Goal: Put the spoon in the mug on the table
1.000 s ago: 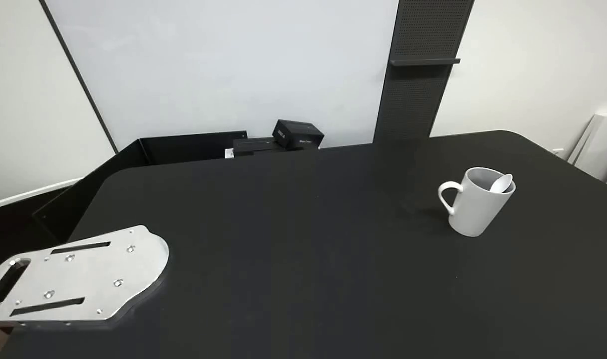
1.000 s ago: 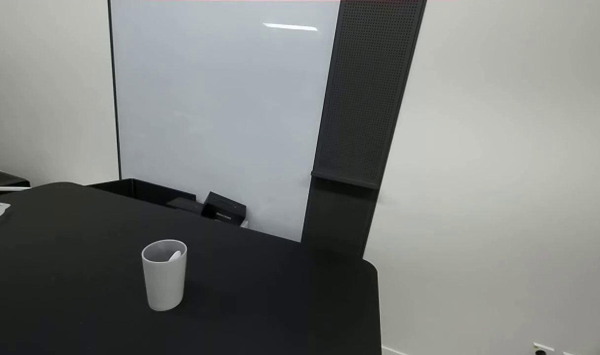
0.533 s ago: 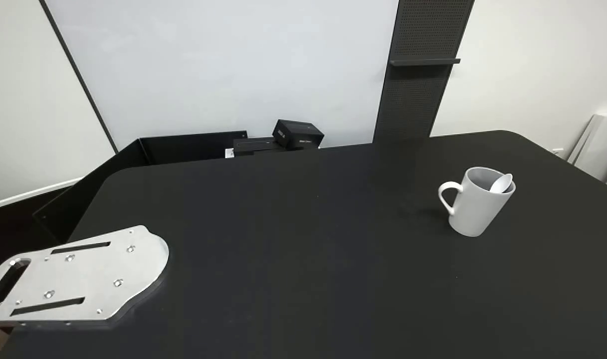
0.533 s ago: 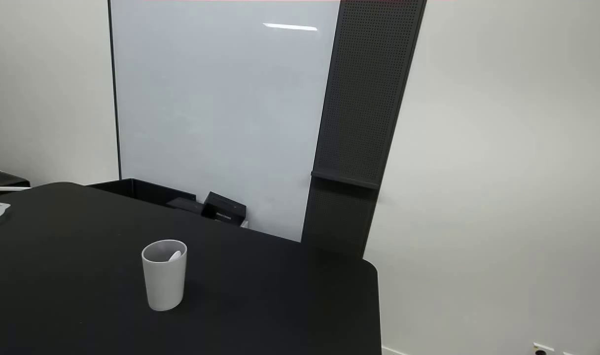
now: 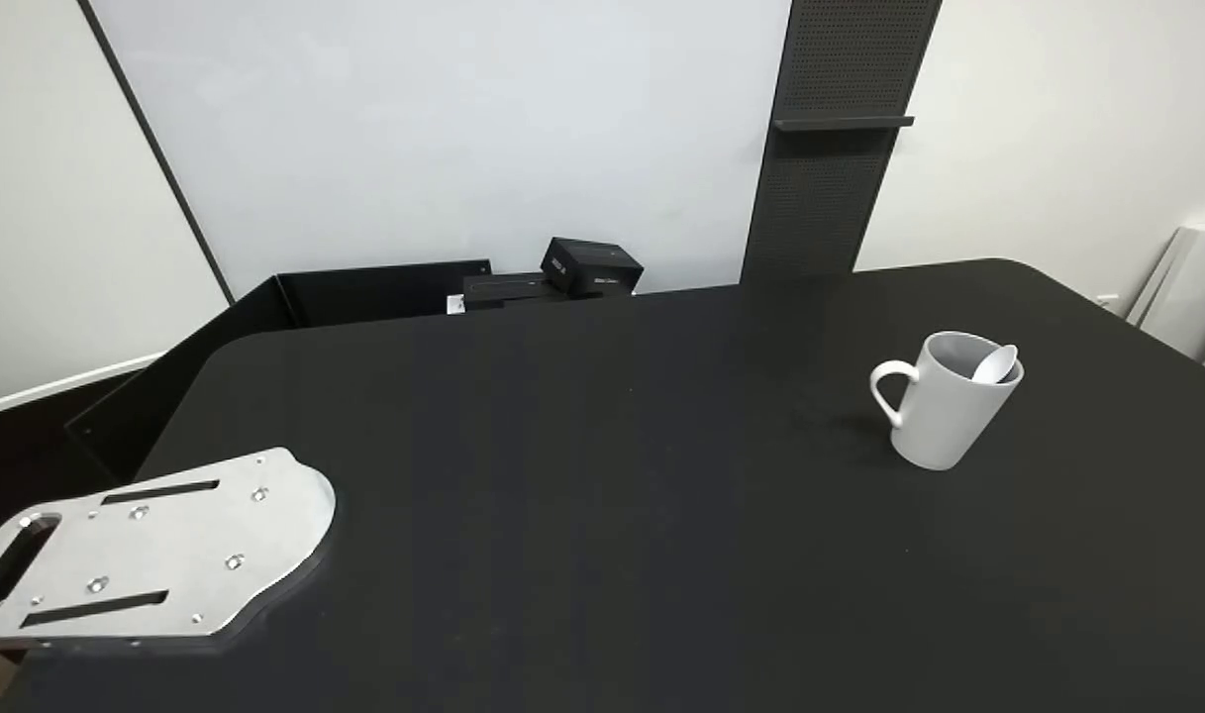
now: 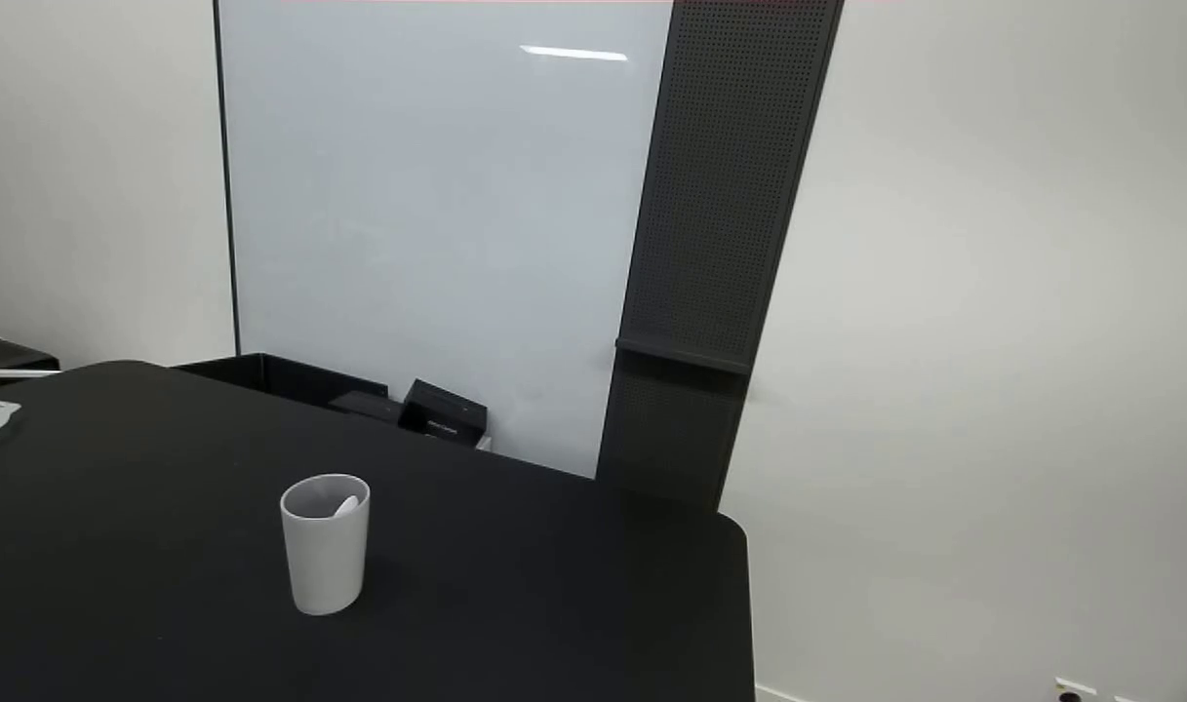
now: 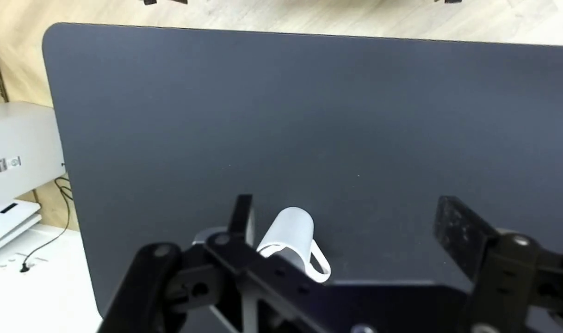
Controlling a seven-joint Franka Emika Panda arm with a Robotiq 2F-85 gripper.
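Note:
The white mug (image 5: pixel 944 421) stands upright on the black table (image 5: pixel 562 515); it also shows in an exterior view (image 6: pixel 326 564). The white spoon (image 5: pixel 995 364) is inside the mug, bowl end up, leaning against the rim; its bowl also shows in an exterior view (image 6: pixel 346 506). Its handle is hidden inside the mug. In the wrist view my gripper (image 7: pixel 346 206) is open, with nothing between its fingers. It is above the table, and the mug (image 7: pixel 291 229) shows below, near the left finger, its mouth partly covered by the gripper. The gripper is outside both exterior views.
A white metal plate (image 5: pixel 186 545) with slots lies at the table's left edge in an exterior view. Black boxes (image 5: pixel 592 267) sit behind the table's back edge. In the wrist view a white box-shaped thing (image 7: pixel 22 148) and a cable (image 7: pixel 64 208) lie beyond the table's left edge.

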